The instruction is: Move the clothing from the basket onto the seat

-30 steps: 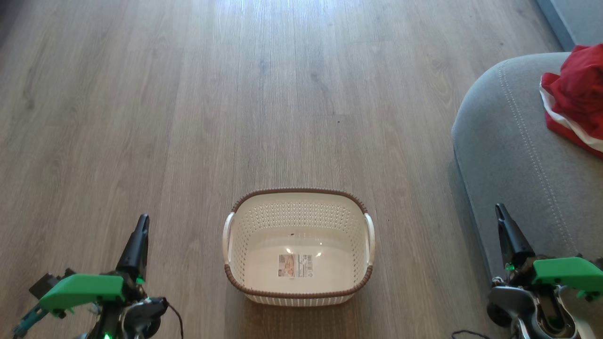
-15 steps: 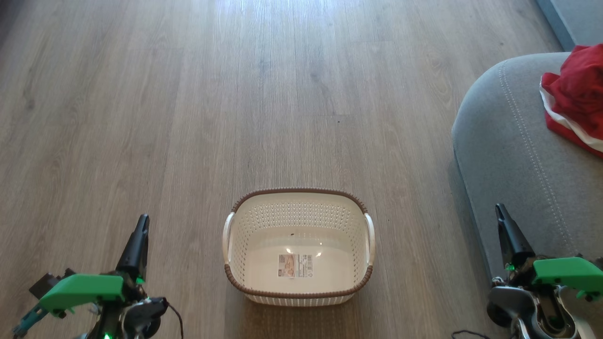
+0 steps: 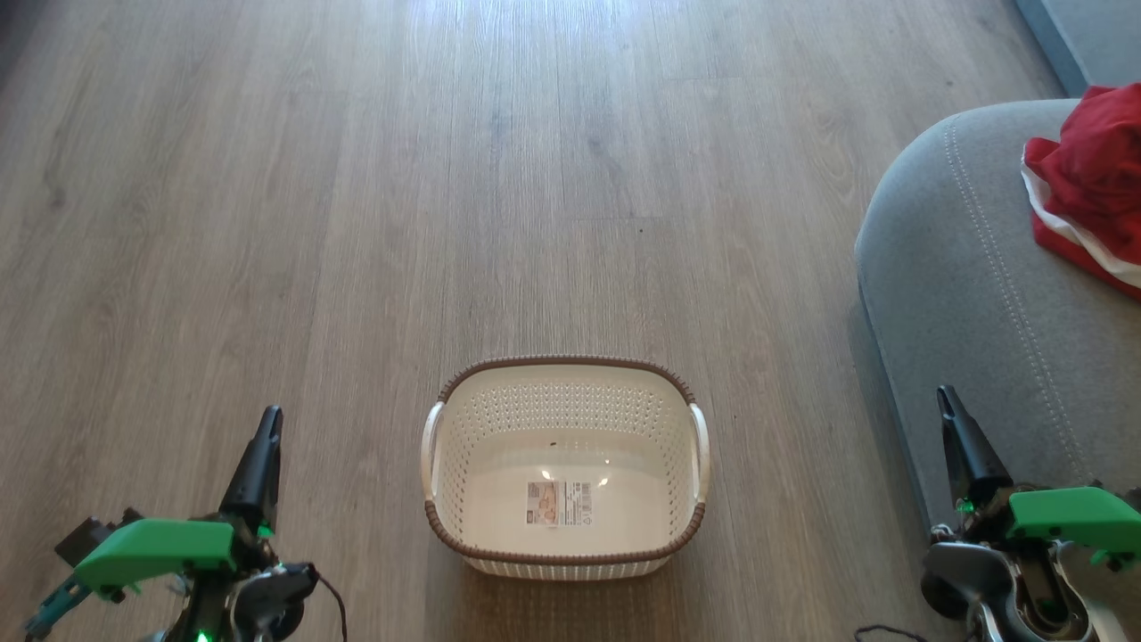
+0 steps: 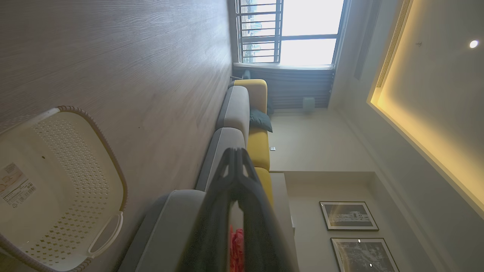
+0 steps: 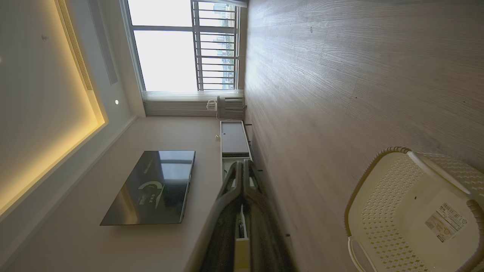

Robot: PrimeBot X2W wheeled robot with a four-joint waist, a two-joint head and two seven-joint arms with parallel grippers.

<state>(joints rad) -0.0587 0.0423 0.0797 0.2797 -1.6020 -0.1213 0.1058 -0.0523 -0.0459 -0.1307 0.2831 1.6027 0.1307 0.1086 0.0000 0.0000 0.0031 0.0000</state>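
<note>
The cream basket [image 3: 567, 392] with its brown rim stands on the wooden floor straight ahead, and only a barcode label shows on its bottom. It appears too in the left wrist view [image 4: 94, 158] and the right wrist view [image 5: 382, 196]. Red clothing [image 3: 1087, 192] with a white band lies on the grey seat [image 3: 972, 294] at the far right; a red sliver [image 4: 236, 245] peeks between the left fingers. My left gripper [image 3: 267, 419] is shut at the lower left, holding nothing. My right gripper [image 3: 943, 395] is shut at the lower right, beside the seat's edge, holding nothing.
Wooden floor [image 3: 446, 178] stretches ahead and to the left. The sofa runs on with grey and yellow cushions [image 4: 257, 147] toward a barred window [image 4: 287, 34]. A television [image 5: 151, 187] hangs above a low cabinet [image 5: 232, 138] on the opposite wall.
</note>
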